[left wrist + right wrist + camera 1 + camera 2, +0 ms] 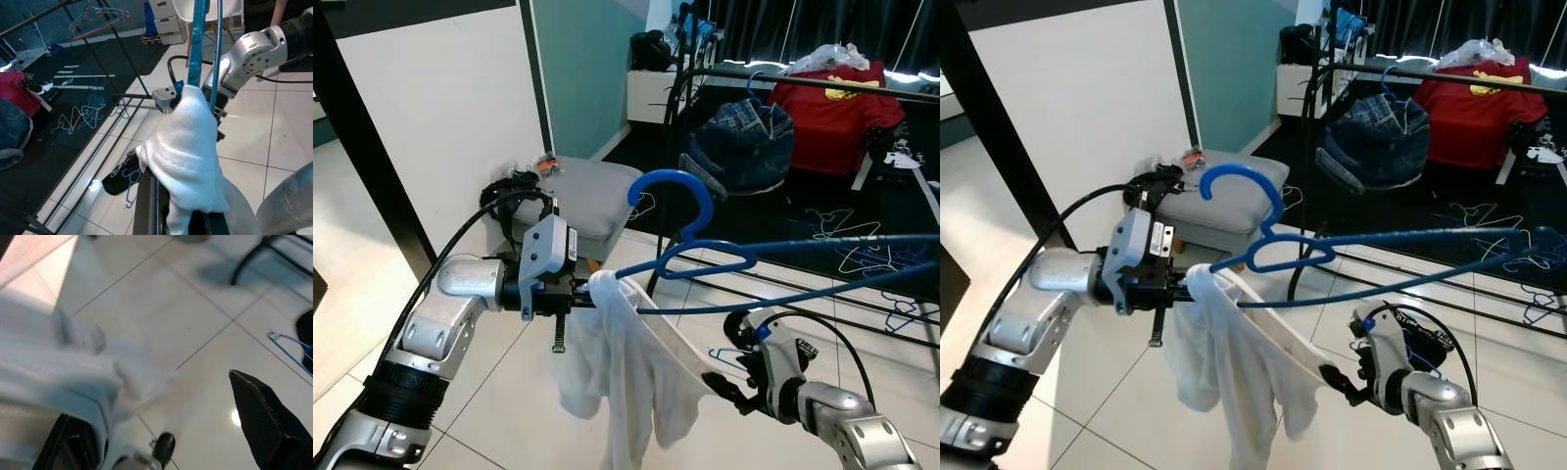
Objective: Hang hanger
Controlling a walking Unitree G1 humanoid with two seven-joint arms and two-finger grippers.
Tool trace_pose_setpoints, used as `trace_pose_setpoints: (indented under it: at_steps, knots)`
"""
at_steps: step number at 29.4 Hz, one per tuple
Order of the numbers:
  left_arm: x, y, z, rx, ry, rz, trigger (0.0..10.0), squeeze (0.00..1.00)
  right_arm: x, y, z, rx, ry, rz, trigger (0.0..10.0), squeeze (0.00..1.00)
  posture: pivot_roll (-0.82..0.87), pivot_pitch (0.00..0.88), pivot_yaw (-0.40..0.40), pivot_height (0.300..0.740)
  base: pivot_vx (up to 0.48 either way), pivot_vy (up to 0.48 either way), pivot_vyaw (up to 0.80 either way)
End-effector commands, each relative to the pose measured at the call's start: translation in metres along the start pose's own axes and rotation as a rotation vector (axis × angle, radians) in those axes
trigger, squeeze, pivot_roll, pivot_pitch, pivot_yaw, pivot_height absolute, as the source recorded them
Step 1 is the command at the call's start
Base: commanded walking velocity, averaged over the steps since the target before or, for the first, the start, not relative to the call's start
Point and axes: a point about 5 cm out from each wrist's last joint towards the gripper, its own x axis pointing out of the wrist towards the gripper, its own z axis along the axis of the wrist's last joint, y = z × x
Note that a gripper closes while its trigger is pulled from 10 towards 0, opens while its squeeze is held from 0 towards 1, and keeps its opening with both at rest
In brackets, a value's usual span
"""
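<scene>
From the head cameras we see the left gripper (582,291) raised over the tiled floor (509,392), its fingers closed on one shoulder of a white shirt (626,377). The cloth hides the fingertips. The blue hanger (705,257) sits just beyond them, hook upward, its arms running off the picture edge. The right gripper (1337,380) reaches up from below, touching the stretched edge of the shirt's neck opening. Behind stand a black drying rack (822,83) with jeans (744,142) and a red shirt (837,113), and a grey stool (592,196).

In the left wrist view the bunched white shirt covers our fingers (146,205), with the hanger rising directly ahead of them.

The right wrist view is blurred: white cloth lies against one finger (73,440), the other finger stands well apart, spread wide; whether it grips we cannot tell.
</scene>
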Motion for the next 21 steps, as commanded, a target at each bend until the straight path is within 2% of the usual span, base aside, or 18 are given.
trace_pose_setpoints:
  at_steps: [1, 2, 3, 4, 5, 7, 8, 10, 11, 15, 17, 19, 21]
  knots:
    - [-0.006, 0.005, 0.007, 0.049, 0.006, 0.025, 10.0, 0.00, -0.001, -0.008, -0.001, 0.030, -0.003, -0.053, 10.0, 0.00, 0.02, 0.006, 0.034, 0.740, 0.000, 0.000, 0.00]
    - [-0.006, 0.005, 0.007, 0.049, 0.006, 0.025, 10.0, 0.00, -0.001, -0.008, -0.001, 0.030, -0.003, -0.053, 10.0, 0.00, 0.02, 0.006, 0.034, 0.740, 0.000, 0.000, 0.00]
    - [-0.006, 0.004, 0.005, 0.049, 0.007, 0.024, 10.0, 0.00, -0.001, -0.012, 0.003, 0.081, -0.052, -0.077, 10.0, 0.00, 0.02, 0.010, 0.033, 0.740, 0.000, 0.000, 0.00]
    - [-0.006, 0.004, 0.004, 0.050, 0.008, 0.022, 10.0, 0.00, -0.002, -0.015, 0.008, 0.151, -0.116, -0.082, 0.0, 0.00, 0.02, 0.009, 0.031, 0.740, 0.000, 0.000, 0.00]
    - [-0.006, 0.004, 0.004, 0.050, 0.008, 0.022, 10.0, 0.00, -0.002, -0.015, 0.008, 0.151, -0.116, -0.082, 0.0, 0.00, 0.02, 0.009, 0.031, 0.740, 0.000, 0.000, 0.00]
    - [-0.007, 0.003, 0.003, 0.050, 0.009, 0.022, 10.0, 0.00, -0.005, -0.014, 0.018, 0.275, -0.243, -0.023, 0.0, 0.00, 0.02, 0.011, 0.028, 0.740, 0.000, 0.000, 0.00]
    - [-0.007, 0.003, 0.003, 0.050, 0.009, 0.022, 10.0, 0.00, -0.005, -0.014, 0.018, 0.275, -0.243, -0.023, 0.0, 0.00, 0.02, 0.011, 0.028, 0.740, 0.000, 0.000, 0.00]
    - [-0.007, 0.002, 0.003, 0.050, 0.007, 0.025, 10.0, 0.00, -0.008, -0.010, 0.022, 0.355, -0.305, 0.053, 0.0, 0.00, 0.02, 0.010, 0.028, 0.740, 0.000, 0.000, 0.00]
    - [-0.007, 0.002, 0.003, 0.050, 0.007, 0.025, 10.0, 0.00, -0.008, -0.010, 0.022, 0.355, -0.305, 0.053, 0.0, 0.00, 0.02, 0.010, 0.028, 0.740, 0.000, 0.000, 0.00]
    - [-0.006, 0.003, 0.004, 0.058, -0.005, 0.043, 10.0, 0.00, -0.013, 0.006, 0.025, 0.458, -0.341, 0.228, 0.0, 0.00, 0.02, 0.010, 0.027, 0.740, 0.000, 0.000, 0.00]
    - [-0.005, 0.004, 0.005, 0.062, -0.008, 0.048, 10.0, 0.00, -0.014, 0.010, 0.025, 0.482, -0.347, 0.264, 0.0, 0.00, 0.02, 0.012, 0.028, 0.740, 0.000, 0.000, 0.00]
    - [-0.005, 0.004, 0.004, 0.068, -0.007, 0.053, 10.0, 0.00, -0.015, 0.010, 0.025, 0.506, -0.358, 0.277, 0.0, 0.00, 0.02, 0.014, 0.028, 0.740, 0.000, 0.000, 0.00]
    - [-0.006, 0.005, 0.001, 0.086, 0.018, 0.061, 10.0, 0.00, -0.019, 0.003, 0.030, 0.570, -0.409, 0.261, 0.0, 0.00, 0.02, 0.015, 0.030, 0.740, 0.000, 0.000, 0.00]
